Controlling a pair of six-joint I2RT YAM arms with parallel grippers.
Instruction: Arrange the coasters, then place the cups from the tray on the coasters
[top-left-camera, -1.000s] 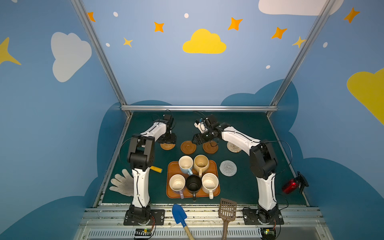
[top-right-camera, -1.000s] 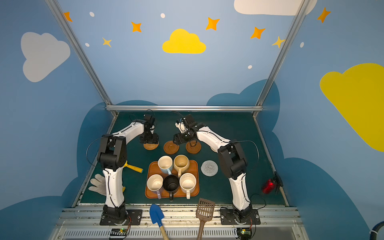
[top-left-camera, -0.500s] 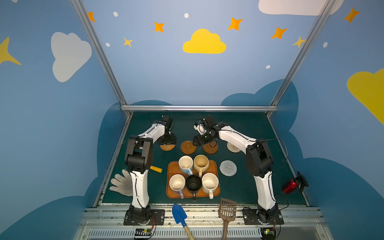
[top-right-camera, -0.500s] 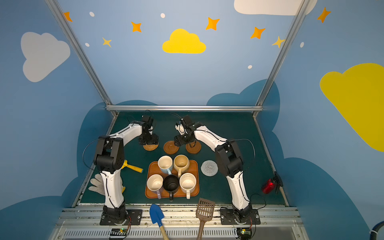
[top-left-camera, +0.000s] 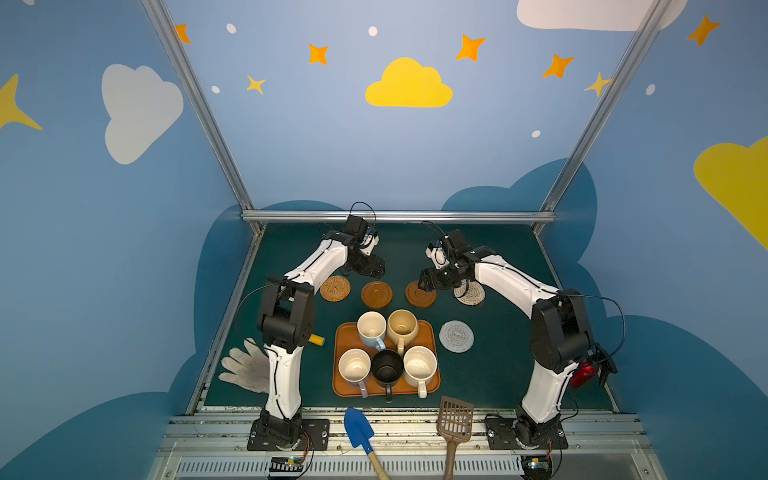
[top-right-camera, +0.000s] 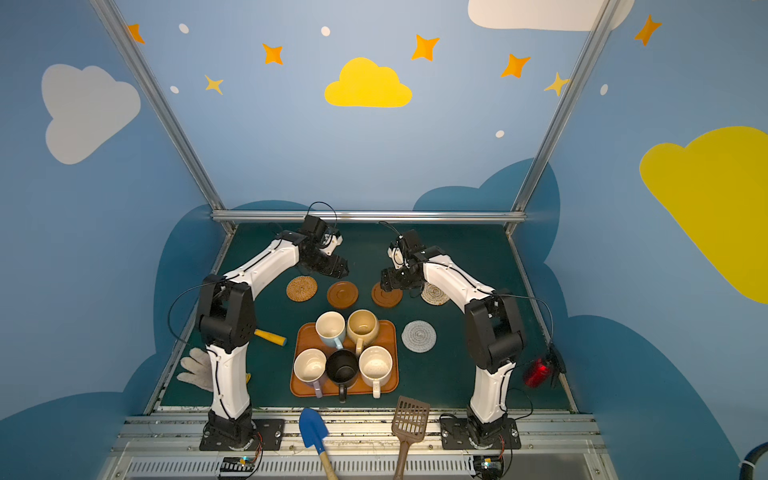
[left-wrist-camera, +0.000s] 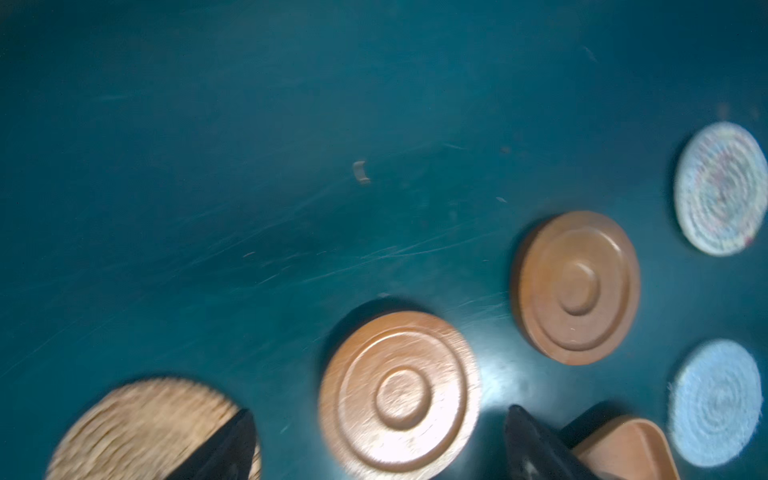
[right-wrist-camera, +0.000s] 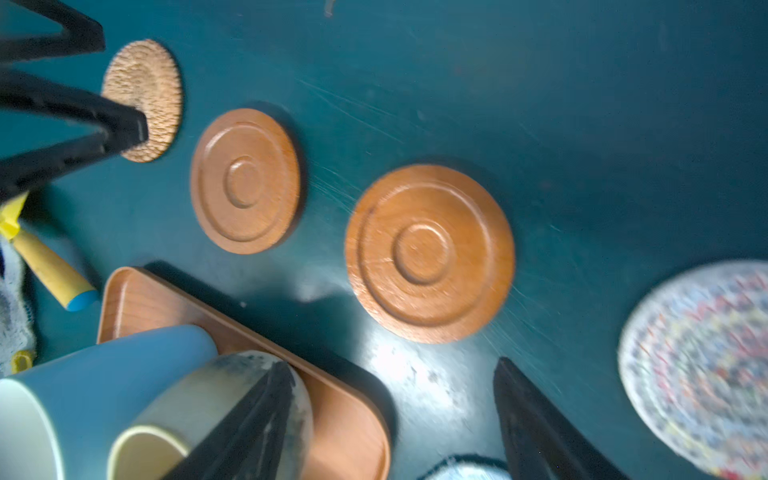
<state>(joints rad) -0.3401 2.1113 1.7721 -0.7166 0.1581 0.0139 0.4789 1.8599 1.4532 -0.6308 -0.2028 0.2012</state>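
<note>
Four coasters lie in a row: orange-tan woven (top-left-camera: 335, 288), two brown wooden (top-left-camera: 376, 294) (top-left-camera: 420, 294), and beige rope (top-left-camera: 469, 293). The grey-white coaster (top-left-camera: 456, 336) lies apart, right of the tray (top-left-camera: 343, 386). Light blue (top-left-camera: 371, 328), tan-yellow (top-left-camera: 402, 326), lavender (top-left-camera: 354, 366), black (top-left-camera: 386, 368) and speckled (top-left-camera: 419, 365) cups stand on the tray. My left gripper (top-left-camera: 372, 266) (left-wrist-camera: 379, 411) hovers open and empty above a wooden coaster (left-wrist-camera: 399, 395). My right gripper (top-left-camera: 430, 280) (right-wrist-camera: 394, 365) hangs open and empty near the other wooden coaster (right-wrist-camera: 430, 253).
A white glove (top-left-camera: 245, 368) and a yellow-handled tool (top-left-camera: 316, 340) lie by the left arm's base. A blue shovel (top-left-camera: 358, 432) and a brown slotted spatula (top-left-camera: 455, 415) rest on the front rail. A red object (top-left-camera: 582, 372) sits at the right edge.
My left gripper has lifted off the woven coaster, opened wider and shifted right. My right gripper has shifted to the right, still near the wooden coaster.
</note>
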